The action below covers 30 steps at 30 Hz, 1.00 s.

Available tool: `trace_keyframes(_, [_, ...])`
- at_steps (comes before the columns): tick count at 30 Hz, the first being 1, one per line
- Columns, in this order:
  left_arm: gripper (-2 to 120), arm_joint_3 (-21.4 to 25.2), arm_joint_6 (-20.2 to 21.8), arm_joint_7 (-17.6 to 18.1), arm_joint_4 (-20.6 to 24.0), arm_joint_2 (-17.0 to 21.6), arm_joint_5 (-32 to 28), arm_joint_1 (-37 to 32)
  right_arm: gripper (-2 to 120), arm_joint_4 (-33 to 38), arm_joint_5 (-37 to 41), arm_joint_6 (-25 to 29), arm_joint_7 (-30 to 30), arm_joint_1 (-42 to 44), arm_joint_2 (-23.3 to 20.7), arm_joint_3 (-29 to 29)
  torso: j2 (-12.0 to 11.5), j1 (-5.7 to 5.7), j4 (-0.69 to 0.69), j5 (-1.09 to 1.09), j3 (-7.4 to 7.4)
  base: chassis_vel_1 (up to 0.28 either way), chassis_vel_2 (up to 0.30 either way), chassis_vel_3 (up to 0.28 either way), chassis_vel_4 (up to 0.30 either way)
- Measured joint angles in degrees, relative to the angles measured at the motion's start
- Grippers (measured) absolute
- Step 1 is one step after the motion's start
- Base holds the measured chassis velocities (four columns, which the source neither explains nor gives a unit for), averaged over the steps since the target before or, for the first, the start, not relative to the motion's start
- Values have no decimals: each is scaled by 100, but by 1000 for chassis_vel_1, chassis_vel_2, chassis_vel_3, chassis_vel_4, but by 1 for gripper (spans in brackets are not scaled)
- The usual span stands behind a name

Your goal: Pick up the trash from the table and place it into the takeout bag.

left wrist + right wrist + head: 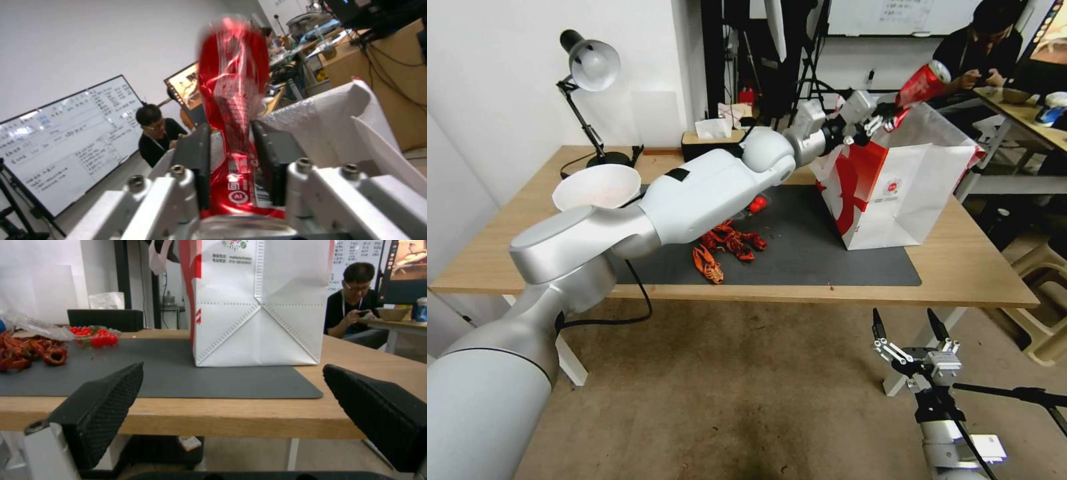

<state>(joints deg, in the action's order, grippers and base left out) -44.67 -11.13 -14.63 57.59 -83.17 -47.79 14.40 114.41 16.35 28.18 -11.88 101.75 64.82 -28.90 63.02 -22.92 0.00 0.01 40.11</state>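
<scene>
My left gripper (887, 119) is shut on a dented red soda can (924, 82), holding it tilted just above the open top of the white and red takeout bag (907, 193). The left wrist view shows the can (231, 83) pinched between the black pads (195, 160), with the bag's rim (325, 120) behind it. The bag stands on the dark mat (827, 250) of the table (980, 273). A shallow bowl (597, 187) sits at the table's left. My right gripper (910, 328) hangs open in front of the table's front edge, facing the bag (262, 323).
Red crayfish shells (727, 245) and a clear plastic bag with red fruit (93, 335) lie on the mat. A desk lamp (590, 67) and a tissue box (714, 137) stand at the back. A second table (1027, 120) and a stool (1047, 307) are to the right.
</scene>
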Motion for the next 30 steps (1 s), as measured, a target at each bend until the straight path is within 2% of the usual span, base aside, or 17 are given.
trace_keyframes(2, [36, -100, -9, 98, -113, -77, 181, 77, 100, -3, 14, 9, 3, -7, 0, -12, 0, 0, 0, 0, 0, 0, 0, 0, 0])
trace_keyframes(3, [36, -100, -9, 98, -113, -77, 181, 77, 100, -3, 14, 9, 3, -7, 0, -12, 0, 0, 0, 0, 0, 0, 0, 0, 0])
trace_keyframes(7, [50, -125, -9, 253, -176, -125, 258, 143, 100, -17, 54, 47, 21, 7, 2, -58, 0, 1, 0, 0, 0, 0, 0, 0, 0])
trace_keyframes(10, [63, -44, 80, 680, 8, -24, 187, 150, 100, -19, 87, 76, 40, 30, -9, -82, 0, 1, -1, 0, 0, 0, 0, 0, 0])
trace_keyframes(11, [63, -44, 80, 680, 8, -24, 187, 150, 100, -19, 87, 76, 40, 30, -9, -82, 0, 1, -1, 0, 0, 0, 0, 0, 0])
trace_keyframes(14, [78, 176, 320, 1494, 292, 222, 48, -36, 100, 7, 89, 78, 48, 32, -7, -72, 0, 0, 0, -2, 0, 0, 0, 0, 0])
trace_keyframes(15, [78, 176, 320, 1494, 292, 222, 48, -36, 100, 7, 89, 78, 48, 32, -7, -72, 0, 0, 0, -2, 0, 0, 0, 0, 0])
trace_keyframes(18, [93, 495, 694, 2732, 664, 468, -38, -361, 100, 51, 79, 47, 45, 26, -23, -47, 0, 1, 0, -2, 0, 0, 0, 0, 0])
trace_keyframes(19, [93, 495, 694, 2732, 664, 468, -38, -361, 100, 51, 79, 47, 45, 26, -23, -47, 0, 1, 0, -2, 0, 0, 0, 0, 0])
trace_keyframes(21, [99, 741, 999, 3631, 1085, 678, -6, -671, 100, 85, 69, -2, 27, 3, -45, -30, 0, 0, 1, -2, 0, 0, 0, 0, 0])
trace_keyframes(22, [99, 801, 1100, 3845, 1244, 750, 9, -772, 100, 92, 67, -16, 22, -1, -50, -27, 0, 0, 1, -2, 0, 0, 0, 0, 0])
trace_keyframes(23, [99, 801, 1100, 3845, 1244, 750, 9, -772, 100, 92, 67, -16, 22, -1, -50, -27, 0, 0, 1, -2, 0, 0, 0, 0, 0])
trace_keyframes(25, [100, 899, 1332, 4496, 1705, 968, 197, -1075, 100, 99, 51, -47, 11, -5, -85, -2, 1, 1, -1, -2, -1, 0, 0, 0, 0])
trace_keyframes(26, [100, 915, 1415, 4710, 1879, 1050, 303, -1182, 100, 99, 48, -52, 7, -5, -103, 8, 1, 1, 0, -3, 0, 0, 0, 0, 0])
trace_keyframes(27, [100, 915, 1415, 4710, 1879, 1050, 303, -1182, 100, 99, 48, -52, 7, -5, -103, 8, 1, 1, 0, -3, 0, 0, 0, 0, 0])
trace_keyframes(29, [100, 942, 1706, 5269, 2409, 1290, 547, -1489, 100, 91, 45, -58, -9, -16, -139, 28, 1, 0, -1, -2, -1, 0, 0, 0, 0])
trace_keyframes(30, [100, 949, 1774, 5390, 2541, 1349, 584, -1562, 100, 89, 45, -60, -13, -17, -142, 31, 1, 0, 0, -2, 0, 0, 0, 0, 0])
